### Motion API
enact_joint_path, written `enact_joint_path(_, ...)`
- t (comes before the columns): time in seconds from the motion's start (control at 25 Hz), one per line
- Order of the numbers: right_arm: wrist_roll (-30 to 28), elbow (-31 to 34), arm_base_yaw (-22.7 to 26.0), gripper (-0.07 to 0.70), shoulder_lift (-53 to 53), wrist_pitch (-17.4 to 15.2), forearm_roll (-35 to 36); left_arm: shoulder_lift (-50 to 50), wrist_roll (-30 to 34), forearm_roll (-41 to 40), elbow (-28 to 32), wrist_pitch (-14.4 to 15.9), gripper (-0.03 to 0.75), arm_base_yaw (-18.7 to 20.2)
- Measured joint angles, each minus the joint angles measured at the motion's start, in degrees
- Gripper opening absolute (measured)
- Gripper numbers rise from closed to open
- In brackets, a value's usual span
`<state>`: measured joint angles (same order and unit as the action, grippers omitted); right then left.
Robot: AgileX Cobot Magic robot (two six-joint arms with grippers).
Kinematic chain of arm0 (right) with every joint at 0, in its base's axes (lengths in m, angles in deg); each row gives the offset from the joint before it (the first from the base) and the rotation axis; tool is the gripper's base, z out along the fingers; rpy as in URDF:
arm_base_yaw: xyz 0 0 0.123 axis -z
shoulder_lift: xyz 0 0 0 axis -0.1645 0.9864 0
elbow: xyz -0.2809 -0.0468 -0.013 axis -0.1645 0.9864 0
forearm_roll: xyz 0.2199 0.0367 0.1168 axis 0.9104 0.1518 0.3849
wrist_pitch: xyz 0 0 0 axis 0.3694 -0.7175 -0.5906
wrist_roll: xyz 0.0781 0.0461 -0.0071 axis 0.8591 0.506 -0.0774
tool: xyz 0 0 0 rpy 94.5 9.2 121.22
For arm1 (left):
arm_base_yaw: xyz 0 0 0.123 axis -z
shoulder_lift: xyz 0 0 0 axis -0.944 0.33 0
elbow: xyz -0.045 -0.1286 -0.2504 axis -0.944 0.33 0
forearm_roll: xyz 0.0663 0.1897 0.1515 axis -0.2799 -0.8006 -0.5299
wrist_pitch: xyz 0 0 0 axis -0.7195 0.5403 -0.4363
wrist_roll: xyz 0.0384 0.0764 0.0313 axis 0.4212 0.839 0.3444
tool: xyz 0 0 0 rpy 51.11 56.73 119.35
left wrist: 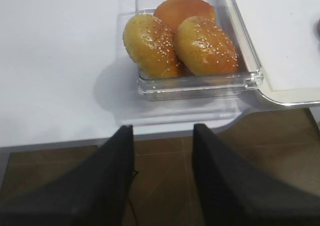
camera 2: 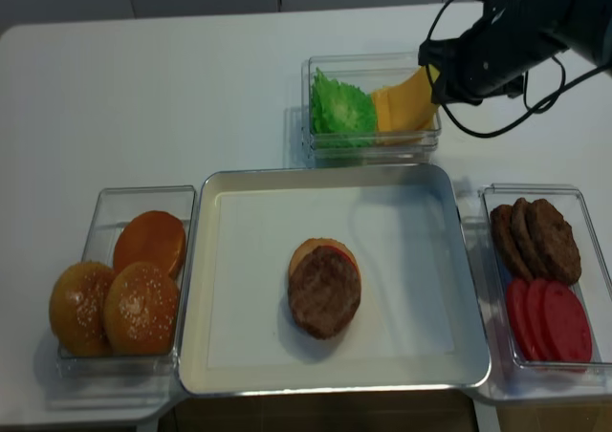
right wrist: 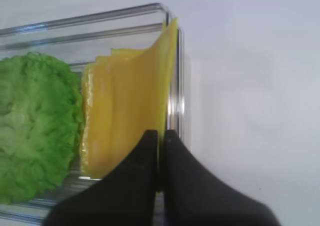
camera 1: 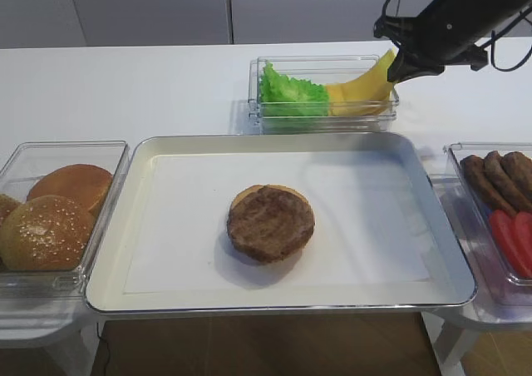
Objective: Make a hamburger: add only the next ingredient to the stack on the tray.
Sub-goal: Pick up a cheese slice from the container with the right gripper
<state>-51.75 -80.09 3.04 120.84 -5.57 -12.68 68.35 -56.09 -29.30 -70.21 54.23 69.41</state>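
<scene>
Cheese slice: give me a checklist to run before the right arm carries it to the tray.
1. Right claw shut on cheese slice: ok.
2. One slice only in the grip: cannot tell; more slices lie beneath.
3. Slice fully out of the clear bin: not ok, its lower end hangs inside.
4. Patty top bare: ok.
5. Tray path unobstructed: ok.
6. Left claw away from the tray, open: ok.

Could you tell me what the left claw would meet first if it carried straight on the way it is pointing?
Probably the clear bin of seeded buns: the left claw, standing open, aims at the bin's near wall, though depth is hard to judge.
</scene>
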Motion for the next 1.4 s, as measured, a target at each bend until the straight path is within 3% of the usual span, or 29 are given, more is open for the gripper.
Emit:
enact_joint_path(0.68,-2.40,-0.03,0.00,0.031,-7.18,-4.54,0.11,0.00,0.00,0.00,0.00,0.00,0.293,0.00)
enact_joint_path(1.16,-2.80,0.09,0.00,0.030,-18.76,-16.87,0.14,0.00,0.00,0.00,0.00,0.00,0.293,0.00)
enact_joint_path(1.4,-2.80,7.15,0.00,0.030,-26.63,-17.97,4.43,0.00,0.00,0.00,0.00,0.00,0.293,0.00)
